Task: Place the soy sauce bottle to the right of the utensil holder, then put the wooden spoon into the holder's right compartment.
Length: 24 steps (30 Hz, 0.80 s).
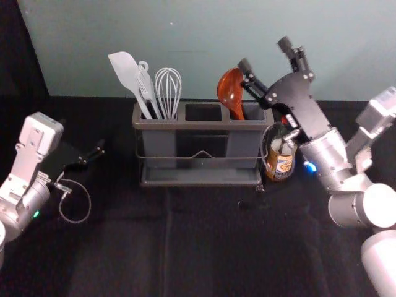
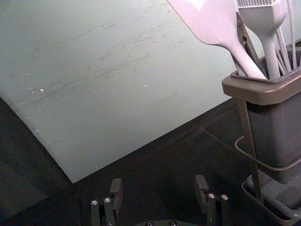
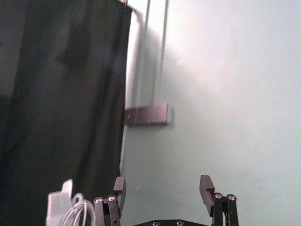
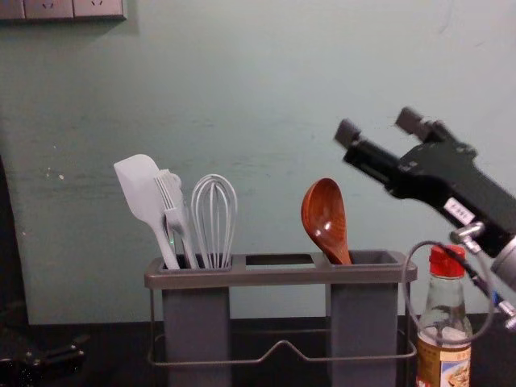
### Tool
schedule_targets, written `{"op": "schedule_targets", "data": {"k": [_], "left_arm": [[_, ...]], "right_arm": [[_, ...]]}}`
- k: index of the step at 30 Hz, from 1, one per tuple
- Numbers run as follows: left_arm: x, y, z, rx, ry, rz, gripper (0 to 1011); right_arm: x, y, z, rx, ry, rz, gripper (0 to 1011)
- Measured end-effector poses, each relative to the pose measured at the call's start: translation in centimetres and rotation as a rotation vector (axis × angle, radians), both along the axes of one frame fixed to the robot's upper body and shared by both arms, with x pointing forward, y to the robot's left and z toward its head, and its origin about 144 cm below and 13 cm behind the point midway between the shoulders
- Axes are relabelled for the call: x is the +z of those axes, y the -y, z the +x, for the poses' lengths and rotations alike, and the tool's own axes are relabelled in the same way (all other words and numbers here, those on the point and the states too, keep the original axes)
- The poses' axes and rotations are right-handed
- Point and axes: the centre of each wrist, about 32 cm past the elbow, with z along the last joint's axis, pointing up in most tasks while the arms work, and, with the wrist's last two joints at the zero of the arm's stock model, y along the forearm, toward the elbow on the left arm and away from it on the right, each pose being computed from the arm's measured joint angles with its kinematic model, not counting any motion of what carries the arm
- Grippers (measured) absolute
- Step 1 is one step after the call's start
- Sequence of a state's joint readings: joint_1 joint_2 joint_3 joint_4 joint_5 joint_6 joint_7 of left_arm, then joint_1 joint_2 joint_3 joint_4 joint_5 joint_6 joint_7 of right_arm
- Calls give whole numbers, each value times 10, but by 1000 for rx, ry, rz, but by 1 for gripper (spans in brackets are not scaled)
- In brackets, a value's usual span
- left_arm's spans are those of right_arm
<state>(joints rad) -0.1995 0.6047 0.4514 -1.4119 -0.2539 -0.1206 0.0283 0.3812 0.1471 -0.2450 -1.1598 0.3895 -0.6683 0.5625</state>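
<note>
So from my seat the right gripper [image 1: 265, 54] is up high, fingers spread wide with nothing in them. The wooden spoon [image 4: 326, 218] sits down and a bit left of those fingers, apart from them, bowl up and handle down in the right compartment of the utensil holder [image 4: 282, 276]. It leans toward the left.

The soy sauce bottle [image 4: 443, 360] is upright, lower than the right fingers and a little further right, just beside the holder's right end. In my chest view a cable [image 4: 413, 312] off the arm loops across the front of it.

Well left of those fingers, the holder's left compartment has a spatula [image 4: 139, 187], a brush [image 4: 174, 208] and a whisk [image 4: 214, 222].

My left gripper [image 1: 91, 156] is parked low above the surface [image 1: 142, 241], left of the holder. Its fingers are wide apart too, nothing between them, and the spatula is up and to the right of them.
</note>
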Motion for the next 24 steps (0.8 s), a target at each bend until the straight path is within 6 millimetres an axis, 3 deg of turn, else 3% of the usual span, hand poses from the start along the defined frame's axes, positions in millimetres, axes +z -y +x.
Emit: {"op": "schedule_targets", "data": {"k": [24], "left_arm": [[0, 0, 0, 0, 0, 0, 1005]], "right_arm": [[-24, 66, -25, -278, 56, 98, 1002]]}}
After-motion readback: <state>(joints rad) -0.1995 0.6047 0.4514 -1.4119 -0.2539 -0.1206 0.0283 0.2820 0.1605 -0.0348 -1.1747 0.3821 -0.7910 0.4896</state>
